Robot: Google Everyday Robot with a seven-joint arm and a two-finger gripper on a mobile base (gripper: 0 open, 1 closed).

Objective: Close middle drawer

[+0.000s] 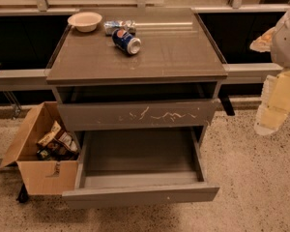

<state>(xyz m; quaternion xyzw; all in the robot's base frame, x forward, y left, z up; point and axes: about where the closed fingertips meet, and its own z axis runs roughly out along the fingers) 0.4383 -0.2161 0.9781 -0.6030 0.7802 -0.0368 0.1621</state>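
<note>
The middle drawer [140, 195] is a wide, shallow grey drawer with a plain front bearing a tiny white speck. It is pulled far out from the grey cabinet [174, 57], and its inside looks empty. Above it, a grey drawer front with jagged white scratches [135, 115] stands slightly out. My gripper [274, 111], white and pale yellow, hangs at the right edge of the view. It is to the right of the cabinet, above the floor, well apart from the open drawer and touching nothing.
On the cabinet top stand a beige bowl [84, 21], a blue soda can on its side [126, 41] and a silver-and-blue can on its side. An open cardboard box [38, 175] with snack bags sits on the floor, touching the cabinet's left side. Speckled floor lies to the right and in front.
</note>
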